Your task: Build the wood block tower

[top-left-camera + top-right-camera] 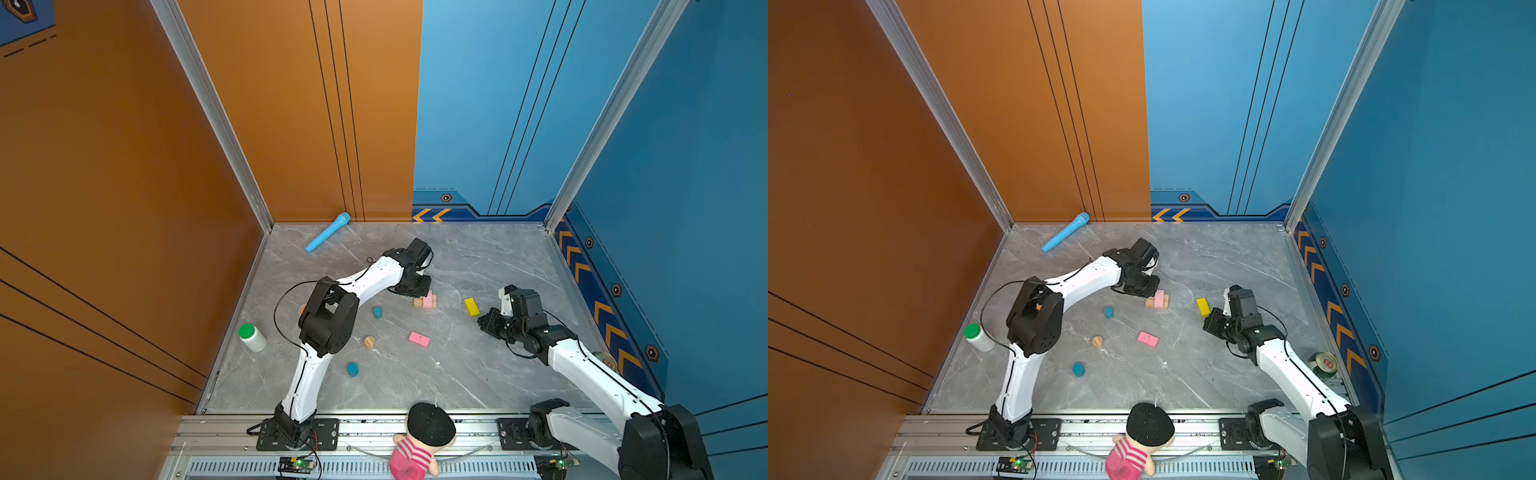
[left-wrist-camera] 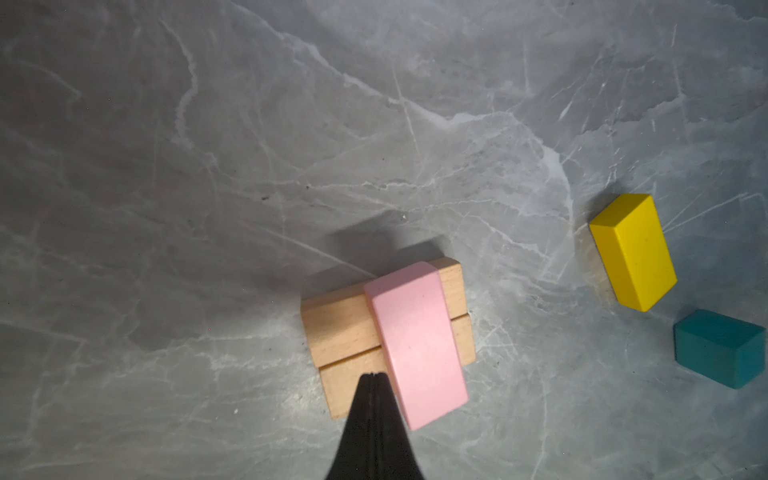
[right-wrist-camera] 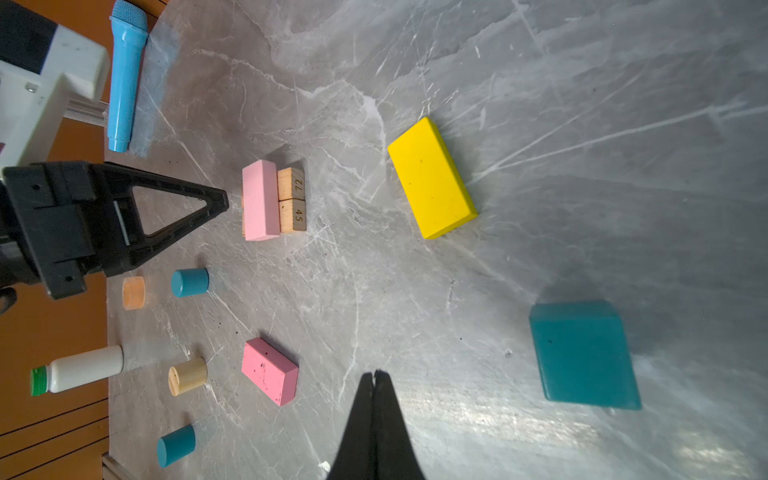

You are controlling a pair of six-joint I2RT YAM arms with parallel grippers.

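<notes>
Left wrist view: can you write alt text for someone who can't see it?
A pink bar lies across two side-by-side tan bars on a grey table, the shut left gripper close beside it. A yellow bar and a teal block lie apart.

Closed right claw [image 3: 375,376], yellow bar [image 3: 432,178], teal cube [image 3: 584,355], marble tabletop [image 3: 540,83]
</notes>
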